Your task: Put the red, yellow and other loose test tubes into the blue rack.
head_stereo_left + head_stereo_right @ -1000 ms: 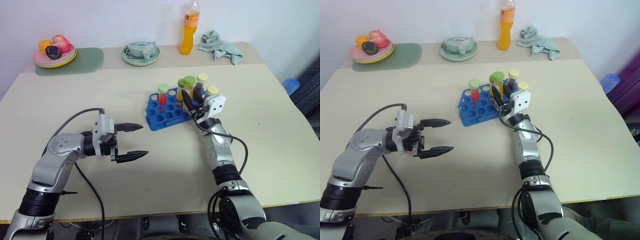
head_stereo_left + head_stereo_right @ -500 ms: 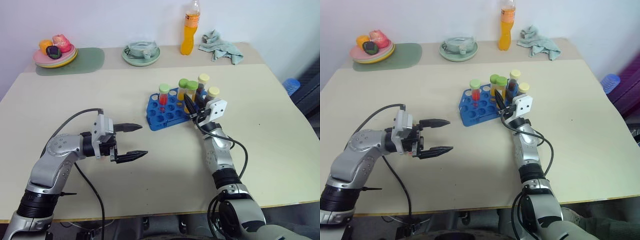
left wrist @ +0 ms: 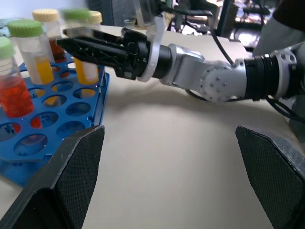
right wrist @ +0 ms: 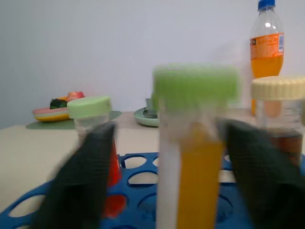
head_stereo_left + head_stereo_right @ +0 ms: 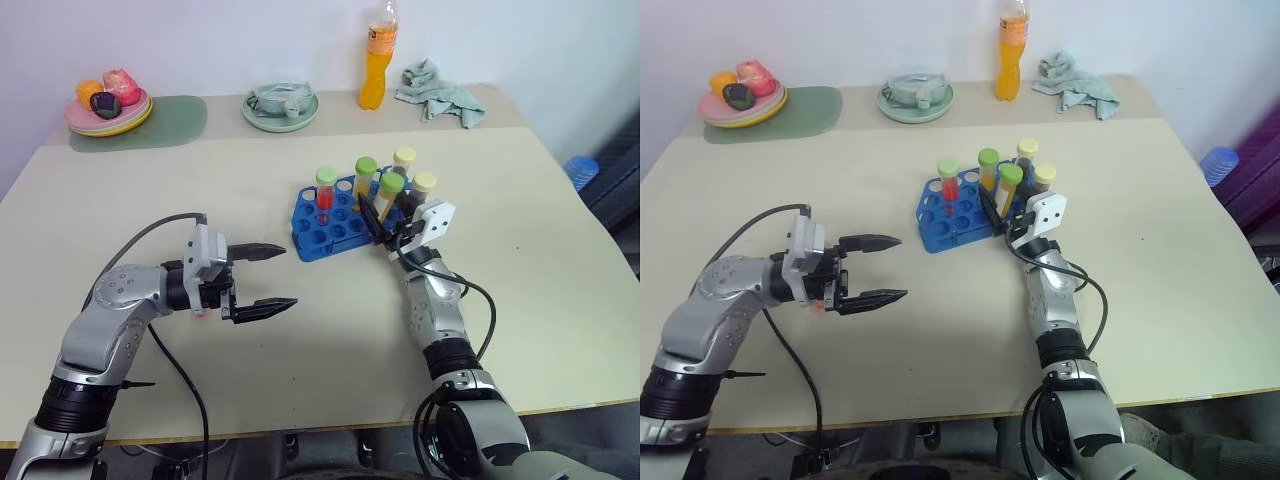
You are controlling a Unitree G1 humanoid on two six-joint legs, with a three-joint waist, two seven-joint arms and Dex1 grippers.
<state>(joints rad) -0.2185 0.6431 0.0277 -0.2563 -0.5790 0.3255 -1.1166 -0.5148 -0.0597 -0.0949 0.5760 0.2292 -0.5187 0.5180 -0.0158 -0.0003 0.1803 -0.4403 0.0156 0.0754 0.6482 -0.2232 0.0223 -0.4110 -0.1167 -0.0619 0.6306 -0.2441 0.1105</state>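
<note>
Standing in the blue rack (image 5: 335,215), the yellow tube (image 5: 388,195) sits between the spread fingers of the right gripper (image 5: 378,218); the left gripper (image 5: 268,279) at 9 o'clock is wide, empty.

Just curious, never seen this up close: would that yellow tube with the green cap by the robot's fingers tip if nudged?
Probably not easily: the yellow tube stands upright in a hole of the blue rack. It looks light, being partly filled. Loose on the table, its round body would likely roll.

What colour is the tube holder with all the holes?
Bright blue; the blue rack shows best in the left wrist view.
</note>
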